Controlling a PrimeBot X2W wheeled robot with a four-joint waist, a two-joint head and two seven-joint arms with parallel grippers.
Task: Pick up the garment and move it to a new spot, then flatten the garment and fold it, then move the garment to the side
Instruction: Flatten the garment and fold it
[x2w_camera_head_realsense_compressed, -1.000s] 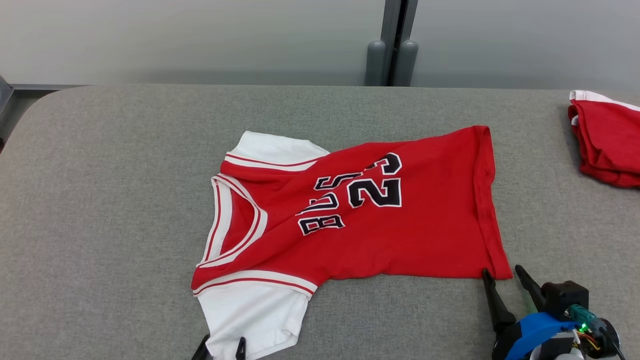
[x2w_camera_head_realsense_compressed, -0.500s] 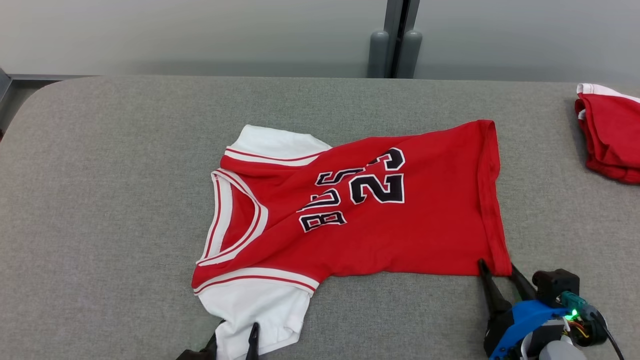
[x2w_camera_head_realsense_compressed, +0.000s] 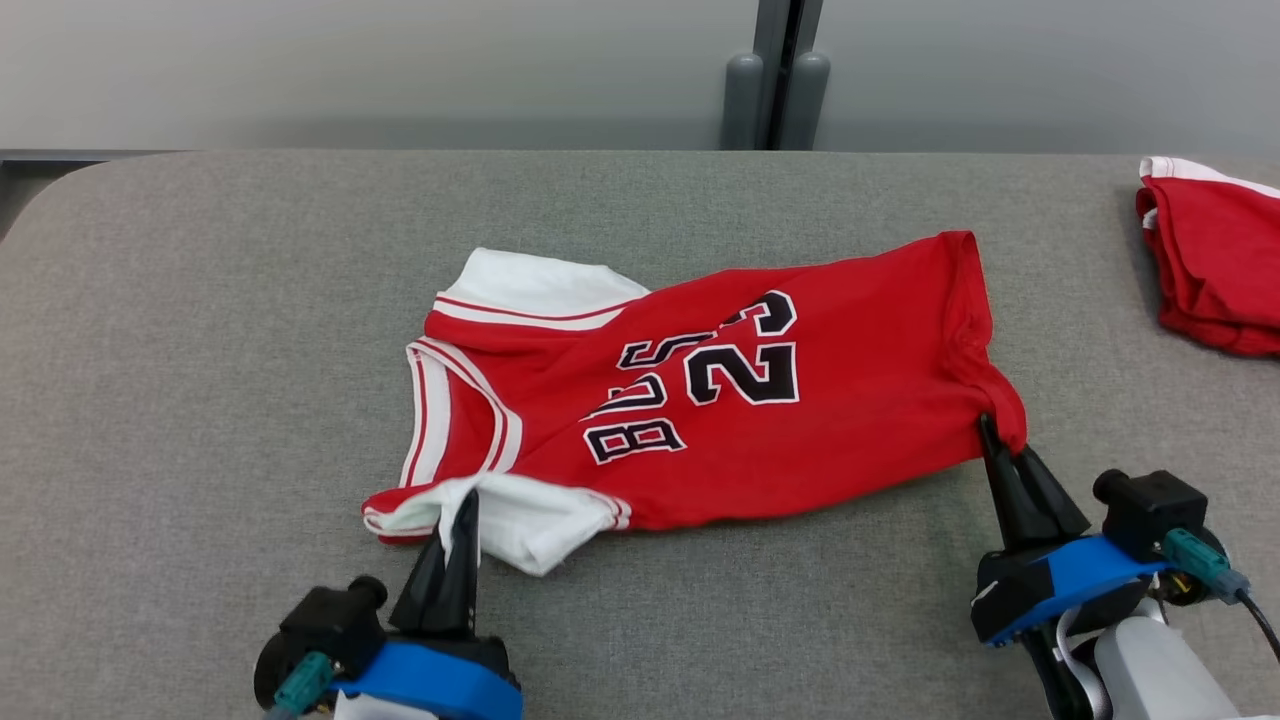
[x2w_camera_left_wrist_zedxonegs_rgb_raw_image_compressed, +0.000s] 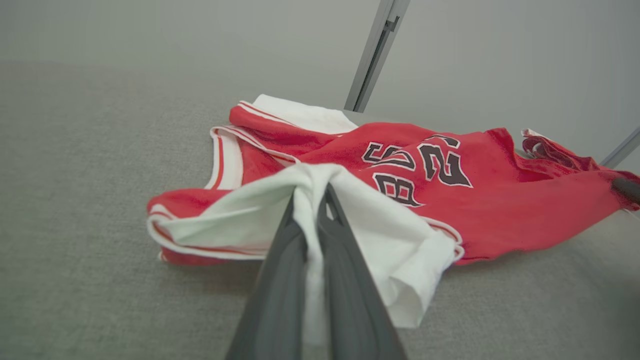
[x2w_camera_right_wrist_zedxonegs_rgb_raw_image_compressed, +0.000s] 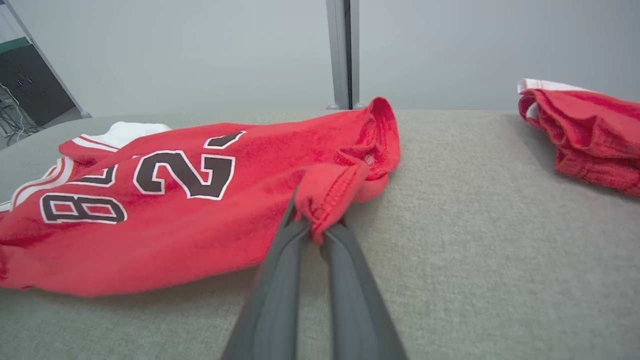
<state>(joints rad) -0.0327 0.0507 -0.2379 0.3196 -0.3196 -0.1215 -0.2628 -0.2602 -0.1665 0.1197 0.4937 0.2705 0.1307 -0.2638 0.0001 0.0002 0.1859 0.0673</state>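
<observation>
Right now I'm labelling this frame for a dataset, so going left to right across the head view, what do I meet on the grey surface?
left tool, pinching the white sleeve → red jersey → right tool, pinching its hem → second red garment at the right edge

The light was soft and even, coming from overhead, bright enough with no glare on the grey table. Shadows stayed faint: a thin blurred one ran under the near edge of the red jersey, and a slightly darker one lay beside the folded red garment at the far right. From the head the view was crisp right across. Up close at the wrists, the left fingers and right fingers were smeared out of focus, the wall behind was hazy, and the wide lens made the post lean
</observation>
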